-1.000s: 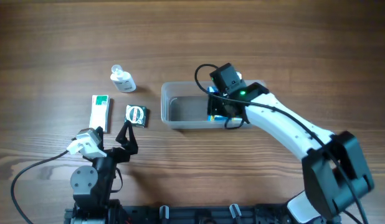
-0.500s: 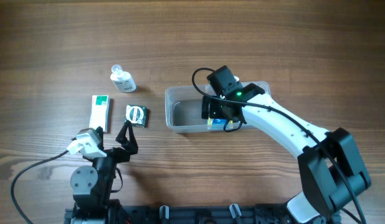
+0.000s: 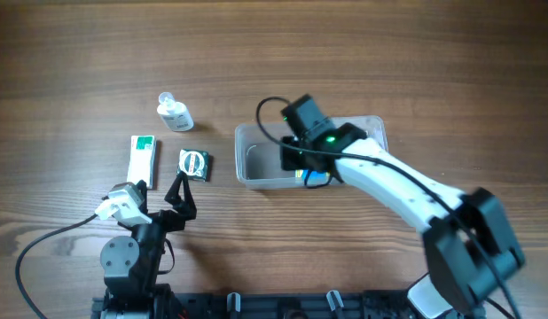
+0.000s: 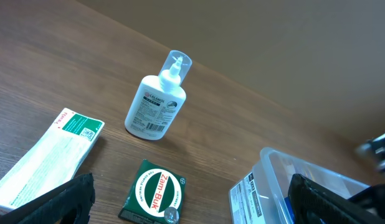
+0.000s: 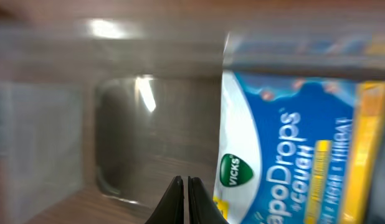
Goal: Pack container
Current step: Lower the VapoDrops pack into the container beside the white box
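Note:
The clear container (image 3: 241, 156) sits at mid-table, and its corner shows in the left wrist view (image 4: 267, 180). Inside it, at the near right, lies a blue Vicks VapoDrops bag (image 3: 315, 176) (image 5: 286, 143). My right gripper (image 5: 185, 182) hangs over the container's bare floor just left of the bag, shut with nothing between its fingers. In the overhead view the right gripper (image 3: 294, 159) is mostly hidden under its wrist. My left gripper (image 3: 154, 197) (image 4: 189, 208) stands open near the front edge, apart from the items.
Left of the container are a green Zam-Buk packet (image 3: 194, 165) (image 4: 156, 193), a white-and-green box (image 3: 143, 160) (image 4: 46, 155) and a small white bottle standing upright. A cable loops at the front left.
My right gripper has shut empty, and moved left inside the container, away from the bag. The container slid slightly right. The left arm has not moved.

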You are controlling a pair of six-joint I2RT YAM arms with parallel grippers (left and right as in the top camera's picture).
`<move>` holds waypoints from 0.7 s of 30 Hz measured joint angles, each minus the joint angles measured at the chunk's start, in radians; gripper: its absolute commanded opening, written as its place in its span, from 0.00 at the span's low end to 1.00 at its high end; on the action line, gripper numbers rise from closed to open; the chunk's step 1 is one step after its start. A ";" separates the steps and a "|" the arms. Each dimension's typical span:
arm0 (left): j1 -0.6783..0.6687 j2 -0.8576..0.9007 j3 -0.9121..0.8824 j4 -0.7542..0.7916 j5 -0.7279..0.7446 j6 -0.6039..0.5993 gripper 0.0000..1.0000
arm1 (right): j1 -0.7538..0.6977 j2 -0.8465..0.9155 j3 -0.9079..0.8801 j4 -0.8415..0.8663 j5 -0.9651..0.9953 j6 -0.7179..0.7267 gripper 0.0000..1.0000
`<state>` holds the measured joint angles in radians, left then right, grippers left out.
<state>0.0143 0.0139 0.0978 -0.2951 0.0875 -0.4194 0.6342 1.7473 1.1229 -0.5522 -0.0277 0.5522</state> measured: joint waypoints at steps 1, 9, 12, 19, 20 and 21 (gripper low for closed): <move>0.000 0.000 0.000 0.000 0.000 0.000 1.00 | 0.003 0.024 0.000 0.004 0.003 0.000 0.04; 0.000 0.000 0.000 0.000 0.000 0.000 1.00 | 0.002 0.080 0.002 -0.029 0.075 -0.015 0.05; 0.000 0.000 0.000 0.000 0.000 0.000 1.00 | 0.002 0.078 0.016 -0.043 0.108 -0.023 0.05; 0.000 0.000 0.000 0.000 0.000 0.000 1.00 | 0.002 0.021 0.062 -0.083 0.130 -0.056 0.38; 0.000 0.000 0.000 0.000 0.000 0.000 1.00 | 0.002 -0.006 0.072 -0.088 0.130 -0.059 0.38; 0.000 0.000 0.000 0.000 0.000 0.000 1.00 | 0.002 -0.014 0.074 -0.089 0.131 -0.060 0.37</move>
<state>0.0143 0.0139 0.0978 -0.2951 0.0875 -0.4194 0.6357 1.7336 1.1965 -0.6411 0.1032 0.4923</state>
